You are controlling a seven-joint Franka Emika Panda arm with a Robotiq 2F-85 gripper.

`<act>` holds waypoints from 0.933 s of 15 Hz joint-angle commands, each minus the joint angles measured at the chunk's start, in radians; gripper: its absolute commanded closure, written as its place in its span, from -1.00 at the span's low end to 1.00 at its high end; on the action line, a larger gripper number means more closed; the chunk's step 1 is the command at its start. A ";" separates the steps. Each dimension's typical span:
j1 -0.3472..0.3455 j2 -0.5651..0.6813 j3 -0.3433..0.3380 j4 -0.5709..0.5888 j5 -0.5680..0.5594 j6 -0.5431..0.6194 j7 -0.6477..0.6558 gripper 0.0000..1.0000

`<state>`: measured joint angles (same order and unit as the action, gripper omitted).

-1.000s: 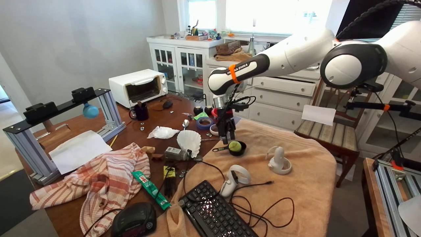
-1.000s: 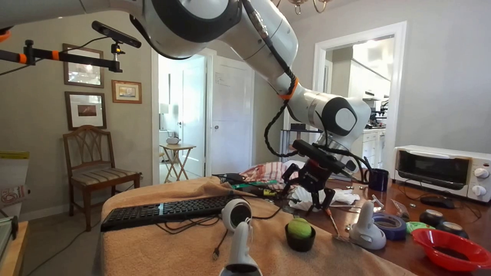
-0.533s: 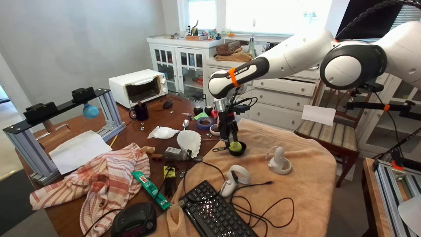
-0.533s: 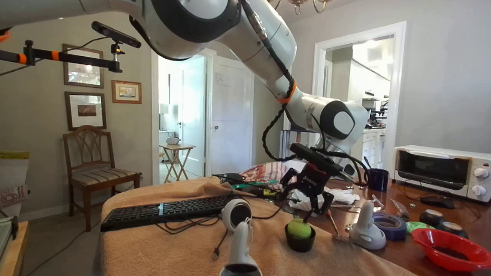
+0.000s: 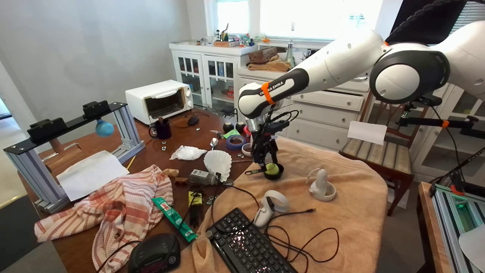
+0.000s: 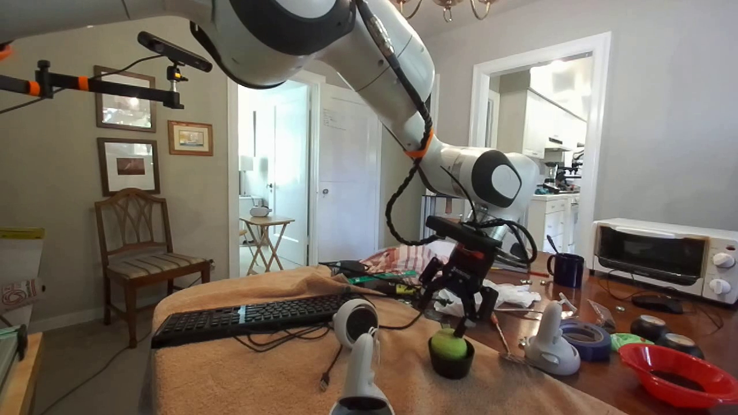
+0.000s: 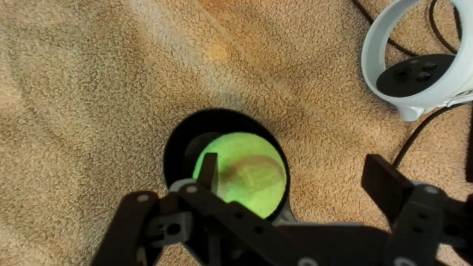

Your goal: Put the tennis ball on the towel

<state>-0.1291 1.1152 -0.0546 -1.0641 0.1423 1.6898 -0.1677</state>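
My gripper (image 7: 296, 173) hangs low by the ball (image 7: 255, 181), fingers (image 7: 386, 186) spread wide; in the wrist view one finger overlaps the ball, though I can't make out whether they touch; the other shows over the towel (image 7: 92, 92), clear of the cup (image 6: 452, 369); the ball sits in that cup, which rests on the towel; I see a controller (image 7: 414, 75) near it and a keyboard (image 5: 248, 242) on the same towel; farther off on the table (image 5: 182, 133) stand a mug (image 6: 569, 271) and an oven (image 5: 159, 101).
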 commanded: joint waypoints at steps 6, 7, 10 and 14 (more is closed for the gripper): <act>-0.002 -0.131 -0.003 -0.211 -0.020 0.112 0.054 -1.00; -0.010 -0.139 0.000 -0.231 -0.015 0.125 0.046 -1.00; -0.032 -0.131 0.005 -0.249 -0.013 0.157 0.022 -1.00; -0.046 -0.112 0.003 -0.232 -0.021 0.193 0.013 -1.00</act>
<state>-0.1595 1.0092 -0.0660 -1.2740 0.1397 1.8369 -0.1437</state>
